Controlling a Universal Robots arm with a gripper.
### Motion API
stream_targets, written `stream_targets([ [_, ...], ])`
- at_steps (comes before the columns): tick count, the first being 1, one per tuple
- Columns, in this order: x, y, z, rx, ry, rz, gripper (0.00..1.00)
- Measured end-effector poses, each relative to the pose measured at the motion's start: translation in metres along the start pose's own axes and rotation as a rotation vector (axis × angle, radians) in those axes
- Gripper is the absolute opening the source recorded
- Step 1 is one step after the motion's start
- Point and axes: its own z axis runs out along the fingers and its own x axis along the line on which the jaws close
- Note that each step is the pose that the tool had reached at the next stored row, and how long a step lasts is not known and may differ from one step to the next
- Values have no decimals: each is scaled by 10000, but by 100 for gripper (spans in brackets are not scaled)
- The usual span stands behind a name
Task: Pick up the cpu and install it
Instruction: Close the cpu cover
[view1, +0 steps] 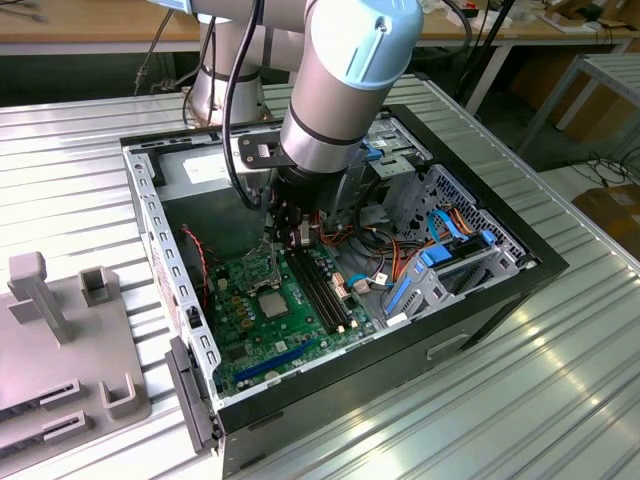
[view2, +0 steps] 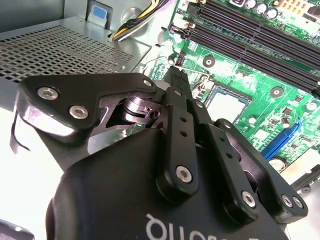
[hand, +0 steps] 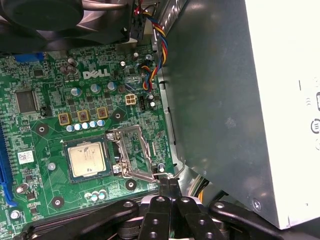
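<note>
- The end effector (hand: 168, 182) reaches down inside an open computer case (view1: 150, 215). Its black fingers (view2: 176, 82) are drawn tight together, and nothing shows between their tips.
- The cpu (hand: 87, 159) lies flat in its socket on the green motherboard (hand: 45, 95), silver-grey top up, near the fingertips but not touching them.
- The hinged metal socket frame (hand: 134, 152) stands open, between the cpu and the fingertips. Its nearest corner is just beside the tips; I cannot tell whether they touch.
- In the second wrist view, the black memory slots (view2: 260, 35) run past the cpu on the side away from the end effector.
- The grey power supply (hand: 225, 100) sits close beside the end effector inside the case, with a fan (hand: 50, 15) beyond the cpu.
- The case lies on a ribbed metal surface (view1: 560, 400), with blue-tabbed drive bays (view1: 450, 265) and bundled cables (view1: 385, 240) also inside.
</note>
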Motion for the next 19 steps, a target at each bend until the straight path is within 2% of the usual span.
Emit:
stream_targets([
  [5,-1,2,0,-21,-155,-28,11],
  [8,-1,6,1,-25,-178,-41,11],
  [16,1,13,-1,-25,-158,-57,11],
  [18,1,14,-2,-16,-102,-55,11],
  [19,1,14,-4,-7,-45,-54,11],
])
